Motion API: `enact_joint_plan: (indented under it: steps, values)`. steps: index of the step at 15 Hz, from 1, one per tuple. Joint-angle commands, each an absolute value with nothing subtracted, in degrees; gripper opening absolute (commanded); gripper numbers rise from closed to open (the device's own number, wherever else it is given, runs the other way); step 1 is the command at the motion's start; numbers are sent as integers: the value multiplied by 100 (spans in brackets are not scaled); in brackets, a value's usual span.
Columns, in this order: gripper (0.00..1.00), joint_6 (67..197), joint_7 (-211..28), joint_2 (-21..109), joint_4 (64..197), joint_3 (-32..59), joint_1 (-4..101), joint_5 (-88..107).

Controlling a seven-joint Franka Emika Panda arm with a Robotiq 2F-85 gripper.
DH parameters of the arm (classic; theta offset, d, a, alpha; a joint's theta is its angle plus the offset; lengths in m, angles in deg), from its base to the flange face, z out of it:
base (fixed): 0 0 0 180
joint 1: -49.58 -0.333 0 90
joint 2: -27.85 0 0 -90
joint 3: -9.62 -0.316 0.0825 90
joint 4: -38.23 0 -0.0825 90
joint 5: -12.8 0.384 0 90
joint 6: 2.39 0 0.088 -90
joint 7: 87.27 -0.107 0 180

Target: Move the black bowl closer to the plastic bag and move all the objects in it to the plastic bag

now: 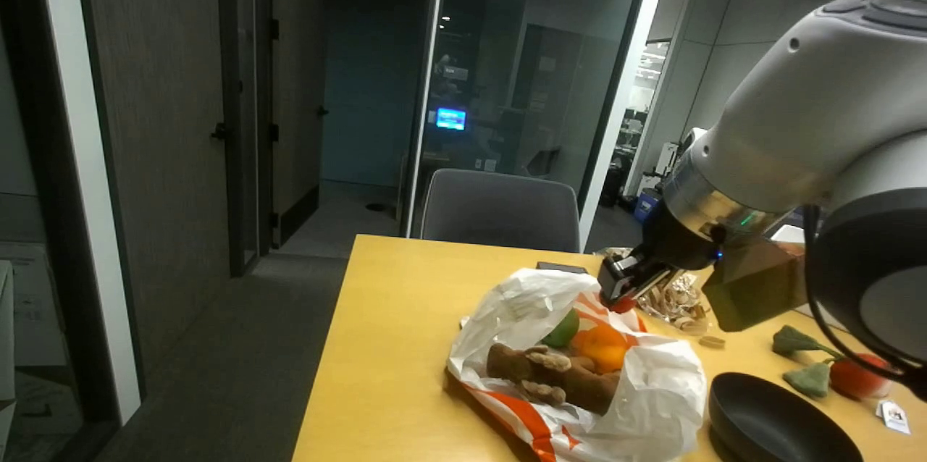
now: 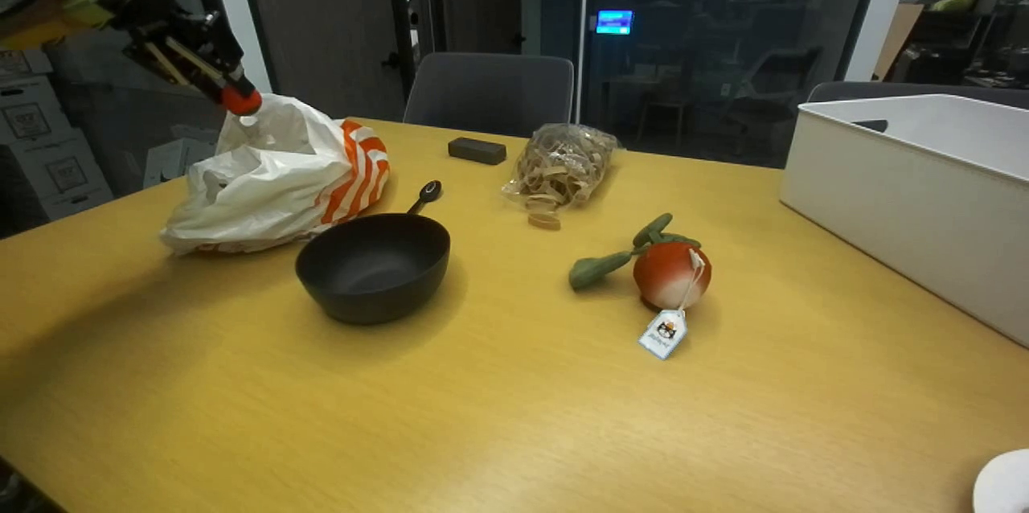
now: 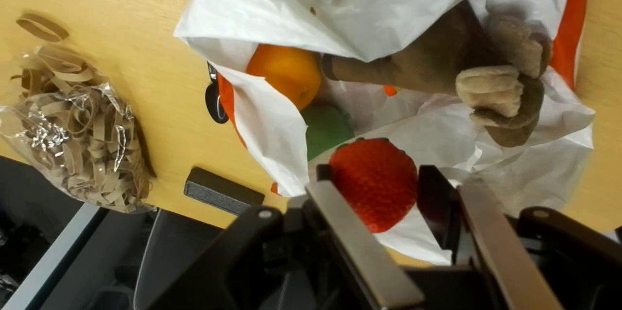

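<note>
The arm [image 1: 804,100] has a smooth shell of pale grey, almost white, with rounded forms. On it are a darker grey, round cap [image 1: 894,11] and small, dark, round marks [image 1: 794,44]. Next to the shell there is a metal ring [image 1: 695,194], partly silver and partly golden, followed by a black wrist [image 1: 670,236] with a tiny blue light [image 1: 719,255]. A black cable [image 1: 811,294] makes a curve. The claw [image 3: 378,183] is also black, and two flat bars [image 3: 364,244] of dull silver metal lie along it. Each side shows one round, pale screw [image 3: 265,214], and the tips have dark, squarish pads [image 3: 431,189].
</note>
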State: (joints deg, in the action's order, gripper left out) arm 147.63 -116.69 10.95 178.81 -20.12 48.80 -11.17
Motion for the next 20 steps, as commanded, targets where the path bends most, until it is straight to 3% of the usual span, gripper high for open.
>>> enact_joint_plan:
  steps: [1,6,7,11,12,16,20]
  values:
    - [22,14659,-12162,1841,17251,-2266,5374,-1942]
    - [22,14511,-12327,2572,17056,-2207,5459,-2224]
    - [63,14527,-12340,2665,17050,-2194,5444,-2196]
    - [93,14572,-12169,2793,17022,-2140,5413,-1834]
    - [99,14577,-12055,2751,17044,-1478,4768,-1667]
    - [100,14156,-11587,2122,17142,-909,4434,-675]
    - [100,12864,-11124,1390,17093,-398,4479,169]
